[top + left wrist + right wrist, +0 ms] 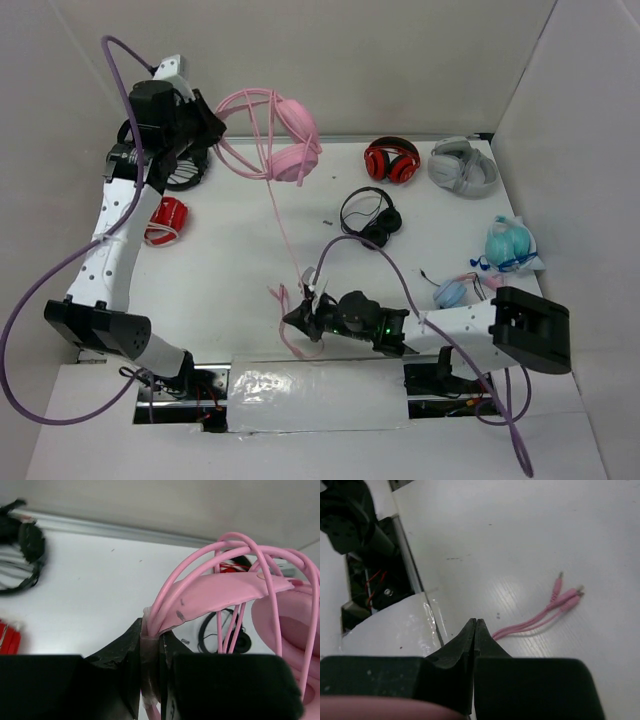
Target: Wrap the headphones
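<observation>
Left fingers (pixel 125 652) clamped on headband (pixel 215 592) of headphones (pixel 296 140), right fingers (pixel 462 642) shut beside cable (pixel 530 622)

Bright, even light; wrist views blur up close.

The white table (pixel 230 260) carries black headphones (pixel 185 172) and a red item (pixel 165 222) at the upper left. Red-and-black headphones (pixel 391 160) and grey headphones (pixel 462 165) lie along the top, with thin black headphones (pixel 372 215) mid-frame. A bagged teal pair (pixel 510 245) and small blue earphones (pixel 452 291) sit at the right, and a pink cable end (pixel 564 599) lies at lower centre.
</observation>
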`<state>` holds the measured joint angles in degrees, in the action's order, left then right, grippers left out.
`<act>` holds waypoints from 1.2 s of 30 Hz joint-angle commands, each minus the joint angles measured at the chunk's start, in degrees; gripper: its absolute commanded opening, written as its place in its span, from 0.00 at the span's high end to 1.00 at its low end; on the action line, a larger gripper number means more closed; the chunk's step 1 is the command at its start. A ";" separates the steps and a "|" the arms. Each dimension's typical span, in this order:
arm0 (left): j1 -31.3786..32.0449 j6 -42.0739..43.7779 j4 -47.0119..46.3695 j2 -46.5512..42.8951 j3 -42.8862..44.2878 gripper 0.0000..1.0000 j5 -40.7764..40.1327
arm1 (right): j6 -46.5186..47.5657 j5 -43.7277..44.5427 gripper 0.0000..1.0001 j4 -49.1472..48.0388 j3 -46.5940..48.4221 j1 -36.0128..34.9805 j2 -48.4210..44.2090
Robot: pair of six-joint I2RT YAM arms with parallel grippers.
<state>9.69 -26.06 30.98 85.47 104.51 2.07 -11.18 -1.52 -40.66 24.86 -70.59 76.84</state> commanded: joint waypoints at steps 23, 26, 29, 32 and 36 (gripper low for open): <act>0.67 -9.37 -14.71 -0.38 -28.02 1.00 -12.36 | 9.31 56.37 1.00 47.44 23.91 6.50 -14.71; 2.16 -6.99 -16.92 -2.49 -31.02 1.00 -11.47 | 18.01 50.14 1.00 41.82 26.37 10.46 -15.05; 3.92 -4.01 -16.75 -2.77 -31.91 1.00 -11.13 | 24.44 41.62 1.00 40.93 30.41 11.70 -16.19; 6.47 0.21 -16.66 -2.15 -32.52 1.00 -9.63 | 29.61 35.72 1.00 38.73 34.45 12.14 -15.93; 9.55 4.43 -17.70 -1.89 -34.37 1.00 -9.98 | 32.80 31.50 1.00 39.70 40.60 14.51 -13.56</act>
<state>17.52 -25.47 19.99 86.21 70.52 -10.20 15.40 35.59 2.57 60.16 -57.80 62.39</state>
